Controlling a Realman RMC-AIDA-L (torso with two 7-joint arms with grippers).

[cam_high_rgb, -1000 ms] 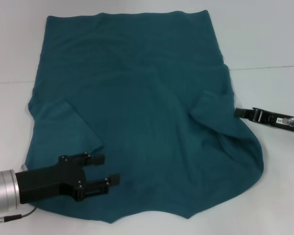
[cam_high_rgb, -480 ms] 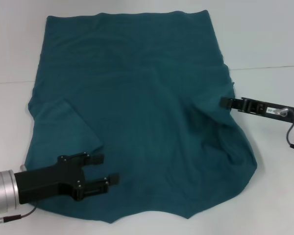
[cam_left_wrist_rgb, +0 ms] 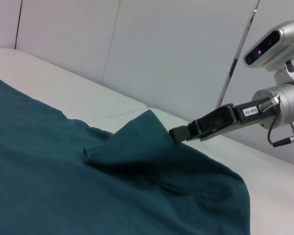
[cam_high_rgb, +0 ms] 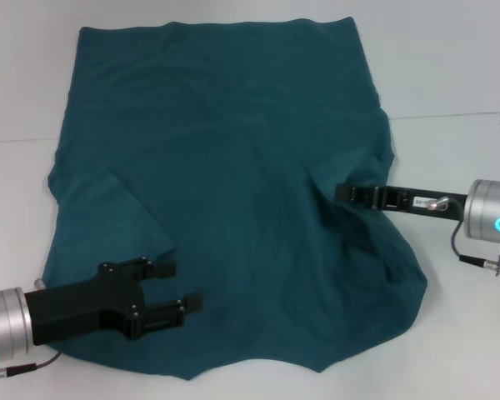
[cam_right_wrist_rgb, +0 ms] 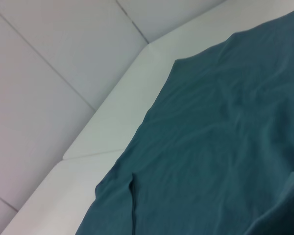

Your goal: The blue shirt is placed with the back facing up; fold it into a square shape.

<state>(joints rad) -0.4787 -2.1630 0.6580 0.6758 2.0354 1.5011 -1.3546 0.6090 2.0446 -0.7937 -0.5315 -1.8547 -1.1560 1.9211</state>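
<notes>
So the blue shirt (cam_high_rgb: 225, 192) is spread across the white table (cam_high_rgb: 467, 75), taking up most of the middle, plain side up with no lettering showing. I'm in the sleeve-folding bit: my right gripper (cam_high_rgb: 343, 193) has a pinch of the right-hand sleeve edge, fingers closed on the cloth, and is carrying it in over the body of the shirt — the left wrist view shows the fabric tented up into a peak right at my fingertips (cam_left_wrist_rgb: 177, 133). The left sleeve already looks tucked in, there's a diagonal flap (cam_high_rgb: 129, 208) lying on that side. My left gripper (cam_high_rgb: 187, 287) is hovering low over the near-left corner of the shirt, fingers apart and holding nothing. Next, I reckon I need to bring the right sleeve far enough toward the middle that the side edge runs straight, lay it flat and let go without dragging it back. That near-right part of the shirt (cam_high_rgb: 392, 283) is bunched and rounded, so it'll probably want smoothing before the lengthwise fold — otherwise no square.
</notes>
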